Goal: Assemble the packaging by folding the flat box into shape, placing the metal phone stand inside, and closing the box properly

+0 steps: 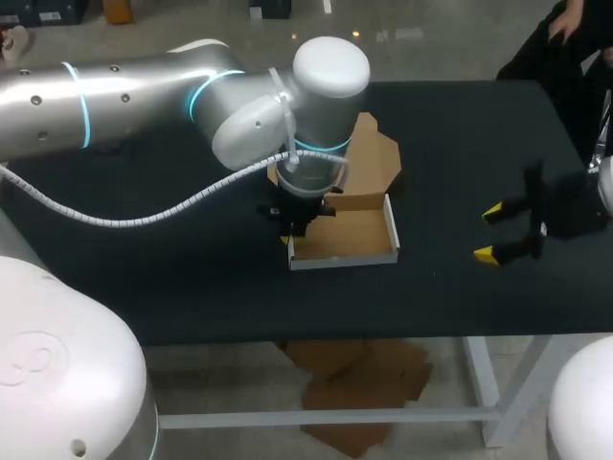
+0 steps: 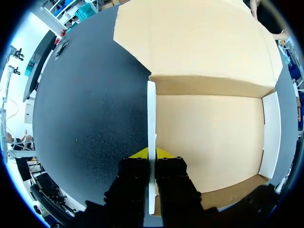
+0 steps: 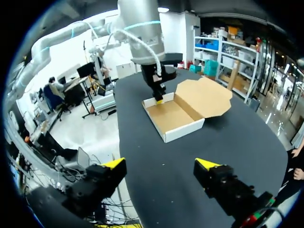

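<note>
**A:** What's on the list, biggest first?

**B:** Item one: black worktop (image 1: 479, 144). Item two: left arm (image 1: 144, 96), coming in over the far left corner and reaching to the middle. Item three: cardboard box (image 1: 350, 240), an open tray at the middle of the worktop, walls up, brown inside, white outside. Item four: its lid (image 1: 374, 158), laid back open toward the far edge.

**A:** And the grippers?

**B:** Item five: right gripper (image 1: 488, 233), over the worktop near its right edge and well apart from the box. Its fingers are spread wide and hold nothing. Item six: left gripper (image 2: 151, 154), pointing down at the side of the box that faces the left edge. Its fingers are narrow, pinching the thin side wall (image 2: 151, 118) from both faces.

**A:** The phone stand?

**B:** No entry. I can't see it on the worktop, and it isn't inside the box.

**A:** What might go wrong?

**B:** My guess is that nothing braces the box. Any sideways pull on that pinched wall could drag or swivel the whole tray rather than set the fold. Too hard a squeeze or tug may crease or tear the card at a corner. Released too soon, the wall could spring outward. And closing the lid as things stand would seal an empty box.
</note>
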Tool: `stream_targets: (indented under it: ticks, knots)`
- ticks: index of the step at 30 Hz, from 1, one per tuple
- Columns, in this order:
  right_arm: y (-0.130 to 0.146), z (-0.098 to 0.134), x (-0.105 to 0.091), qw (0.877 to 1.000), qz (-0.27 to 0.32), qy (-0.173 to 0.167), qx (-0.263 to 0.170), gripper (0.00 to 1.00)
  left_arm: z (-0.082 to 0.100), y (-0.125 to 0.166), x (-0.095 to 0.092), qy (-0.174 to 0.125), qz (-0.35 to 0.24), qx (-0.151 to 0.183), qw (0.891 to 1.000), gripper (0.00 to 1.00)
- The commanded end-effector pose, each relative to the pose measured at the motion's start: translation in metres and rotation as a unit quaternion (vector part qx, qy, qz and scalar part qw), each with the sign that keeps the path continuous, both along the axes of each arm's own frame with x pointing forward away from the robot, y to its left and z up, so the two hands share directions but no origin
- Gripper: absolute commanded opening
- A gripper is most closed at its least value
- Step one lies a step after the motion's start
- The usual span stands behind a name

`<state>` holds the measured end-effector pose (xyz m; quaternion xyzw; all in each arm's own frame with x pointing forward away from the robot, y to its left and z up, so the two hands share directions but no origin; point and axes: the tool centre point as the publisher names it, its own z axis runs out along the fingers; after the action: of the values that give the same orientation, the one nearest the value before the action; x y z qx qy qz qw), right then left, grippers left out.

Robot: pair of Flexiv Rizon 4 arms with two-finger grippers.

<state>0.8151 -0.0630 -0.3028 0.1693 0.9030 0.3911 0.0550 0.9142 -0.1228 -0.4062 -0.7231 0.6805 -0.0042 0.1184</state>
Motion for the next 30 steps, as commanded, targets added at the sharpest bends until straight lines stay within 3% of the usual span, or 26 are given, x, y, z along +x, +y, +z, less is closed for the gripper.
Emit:
stream_targets:
  ticks: [1,5,13,30]
  knots:
    - [-0.009,0.004,-0.006,0.99,0.115,0.064,0.046,1.0,0.0,0.0,0.0,0.0,-0.001,0.007,1.0,0.0]
    - [-0.009,0.004,-0.01,0.988,0.134,0.07,0.033,1.0,0.001,0.002,-0.001,0.001,-0.003,0.014,1.0,0.0]
    - [-0.01,0.004,-0.013,0.99,0.117,0.076,0.008,1.0,0.001,0.006,0.0,0.003,-0.001,0.03,1.0,0.0]
    - [-0.01,0.001,-0.017,0.989,0.125,0.075,-0.005,1.0,-0.007,0.015,0.007,0.006,-0.011,0.142,0.99,0.0]
